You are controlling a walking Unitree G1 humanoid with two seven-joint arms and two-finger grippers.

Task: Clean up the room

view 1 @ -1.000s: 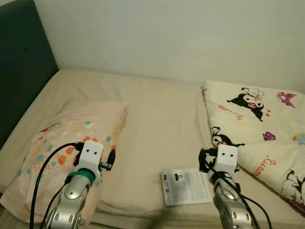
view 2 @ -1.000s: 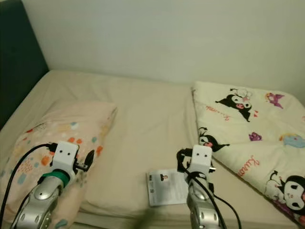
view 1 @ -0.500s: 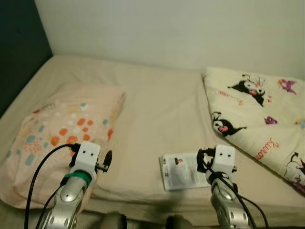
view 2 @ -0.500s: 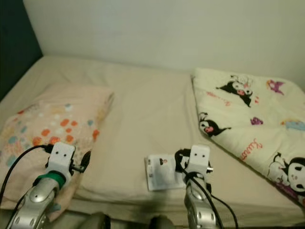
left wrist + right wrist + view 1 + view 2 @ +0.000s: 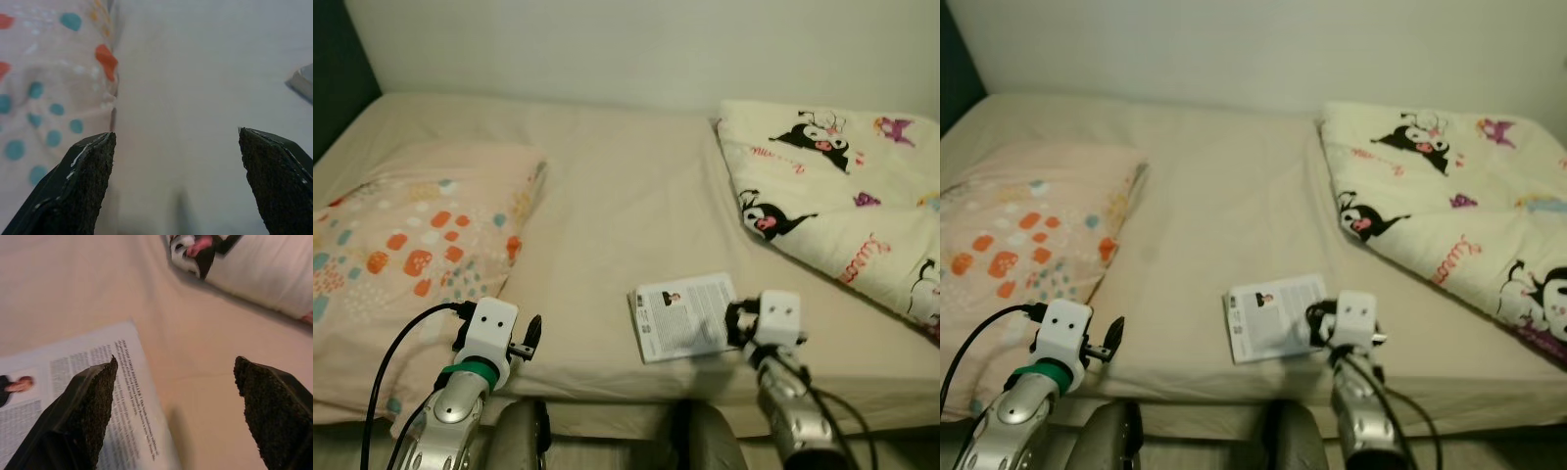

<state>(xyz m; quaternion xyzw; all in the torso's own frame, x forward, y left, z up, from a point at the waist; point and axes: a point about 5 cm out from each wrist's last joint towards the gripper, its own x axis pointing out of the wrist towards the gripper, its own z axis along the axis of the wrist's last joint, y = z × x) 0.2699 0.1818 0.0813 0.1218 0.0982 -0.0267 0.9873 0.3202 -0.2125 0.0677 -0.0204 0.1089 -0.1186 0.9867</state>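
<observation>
The booklet (image 5: 682,316) lies just beside the open right gripper (image 5: 173,396)

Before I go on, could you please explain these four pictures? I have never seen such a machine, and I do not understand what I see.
This is a humanoid robot standing at a bed. The two wide pictures come from cameras in its head, looking down. The silver arms end in the left gripper and the right gripper. The two close pictures come from cameras on the wrists, looking out between each gripper's black fingers. Both pairs of jaws are open and hold nothing. On the bed lie a spotted pillow, a cartoon-print blanket and a printed booklet. The right gripper hovers at the booklet's edge.
</observation>
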